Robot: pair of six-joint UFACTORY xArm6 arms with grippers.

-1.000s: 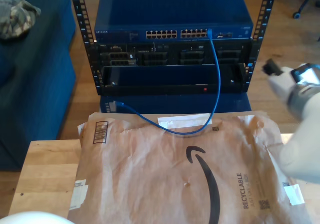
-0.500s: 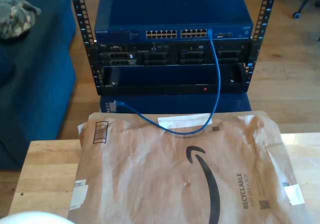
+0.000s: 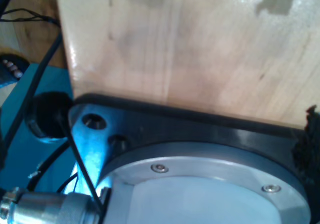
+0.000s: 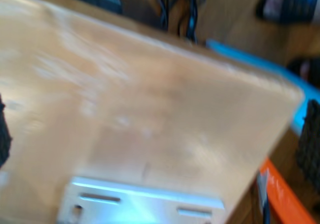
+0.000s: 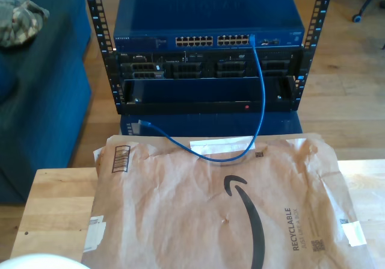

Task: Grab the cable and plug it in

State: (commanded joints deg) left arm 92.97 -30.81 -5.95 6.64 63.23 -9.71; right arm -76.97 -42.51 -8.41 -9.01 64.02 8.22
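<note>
Blue cable plugged at one end into a port at the exterior view's right end of the blue switch in the rack; dropped down the rack front, looped onto the brown paper mailer on the wooden bench, free plug resting just off the mailer's far edge, toward the exterior view's left. Wrist views: bench wood and a metal base plate, second one blurred. Pincer state on first and second: both open.
</note>
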